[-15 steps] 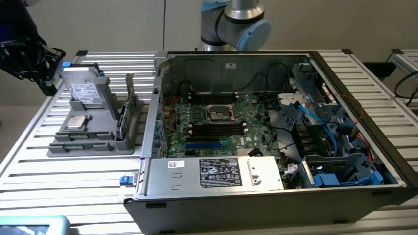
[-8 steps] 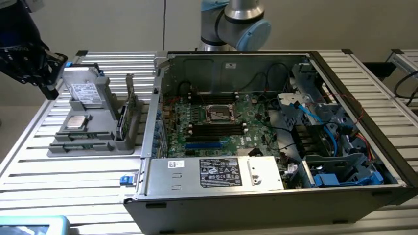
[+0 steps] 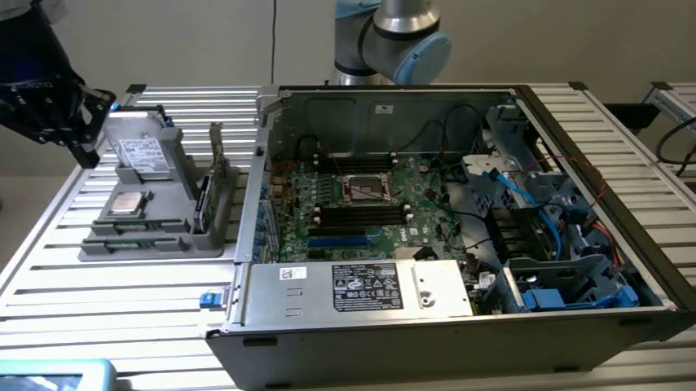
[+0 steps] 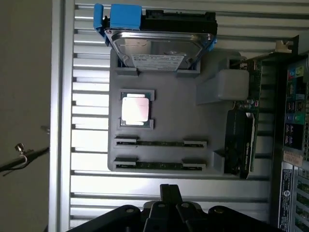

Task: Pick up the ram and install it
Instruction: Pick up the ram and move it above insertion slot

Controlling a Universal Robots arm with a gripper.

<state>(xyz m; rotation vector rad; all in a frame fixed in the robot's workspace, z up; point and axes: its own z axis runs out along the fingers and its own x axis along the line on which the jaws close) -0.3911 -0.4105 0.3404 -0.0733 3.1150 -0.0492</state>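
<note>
Ram sticks (image 4: 161, 143) are standing on edge, side by side, in the grey tray (image 4: 176, 121) on the slatted table (image 4: 169, 186) beside the open computer case (image 3: 326, 110), while the gripper (image 4: 170, 189) is hovering near them, fingers pressed together, holding nothing.

The desk (image 3: 120, 277) is formed of ribbed, bare metal slats. The parts tray (image 4: 178, 121) is moulded in matt grey plastic. The processor chip (image 4: 135, 109) is capped in glossy metal; the ram (image 4: 161, 143) is shown as green circuit board.
</note>
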